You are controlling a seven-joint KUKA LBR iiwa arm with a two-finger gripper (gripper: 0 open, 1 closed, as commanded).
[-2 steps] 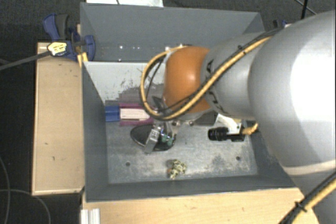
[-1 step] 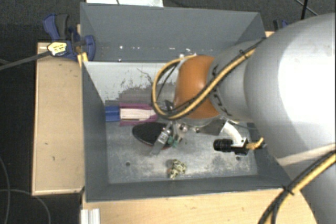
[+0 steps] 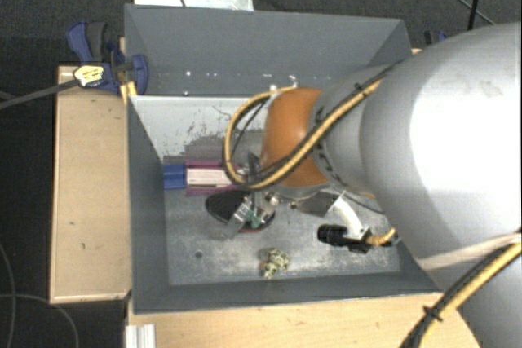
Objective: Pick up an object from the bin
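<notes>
Box (image 3: 192,175) first, well left of the gripper (image 3: 256,214): blue and pink, it is seen lying flat against the left wall of the bin (image 3: 151,240), tucked where floor meets slope, a spot judged awkward for a grasp. Next, a dark disc (image 3: 222,206) is found just left of the gripper; whether the two touch cannot be told. The gripper itself is held low over the floor under the orange cover (image 3: 287,144), likely so that something by the disc can be taken. Whether it is open or closed cannot be told, and nothing can be made out in its hold. In front of the gripper, apart from it, a small crumpled scrap (image 3: 275,261) is seen lying in the open, judged the easiest to reach. To the gripper's right, a black-and-white piece (image 3: 342,231) is spotted by the yellow cable (image 3: 380,239); whether it is loose cannot be told. Counted: one box, one disc, one scrap, one black-and-white piece.
</notes>
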